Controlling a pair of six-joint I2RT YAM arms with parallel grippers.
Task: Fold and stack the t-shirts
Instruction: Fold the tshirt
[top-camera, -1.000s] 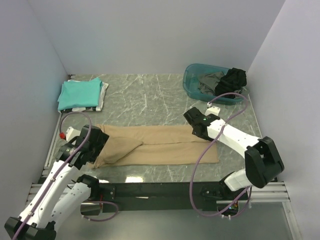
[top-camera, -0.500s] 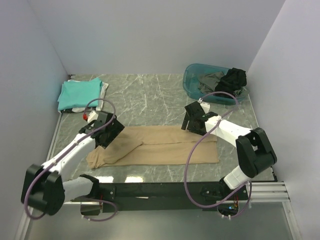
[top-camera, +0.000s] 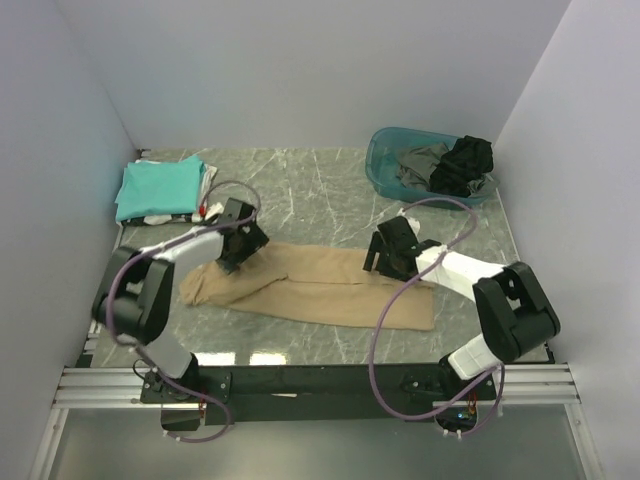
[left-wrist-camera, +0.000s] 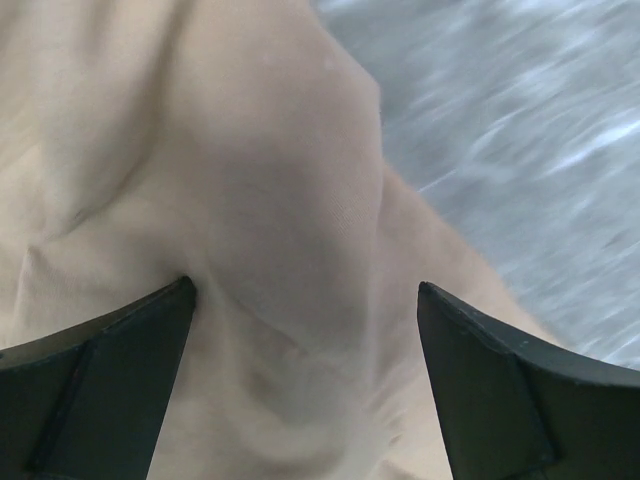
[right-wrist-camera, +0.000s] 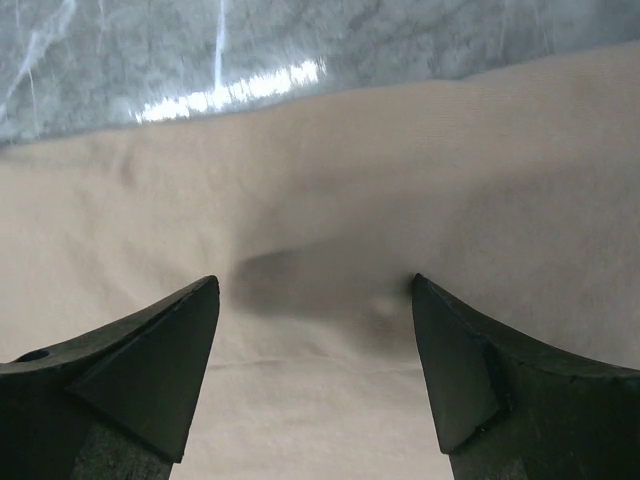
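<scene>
Left arm: elbow folded back near the table's left edge, forearm stretched out low to the right, left gripper (top-camera: 243, 243) down on the left end of the tan garment (top-camera: 320, 292)
Left wrist view: left gripper (left-wrist-camera: 305, 290) has its jaws spread wide, both fingers (left-wrist-camera: 100, 385) dark at the bottom corners. A raised fold of tan cloth (left-wrist-camera: 280, 200) lies in the gap, not pinched

Right arm: elbow bent high at the right, forearm reaching left, right gripper (top-camera: 385, 250) at the garment's far edge
Right wrist view: right gripper (right-wrist-camera: 315, 285) also released, fingers (right-wrist-camera: 120, 385) well apart over flat cloth (right-wrist-camera: 330, 200). Cannot tell whether the tips touch it

Tan garment lies lengthwise across the near middle of the marble table (top-camera: 300, 190), rumpled at its left end
Teal t-shirt (top-camera: 158, 185) folded on a small pile in the far left corner
Dark garments (top-camera: 462, 160) sit in the teal basket (top-camera: 383, 165) far right
</scene>
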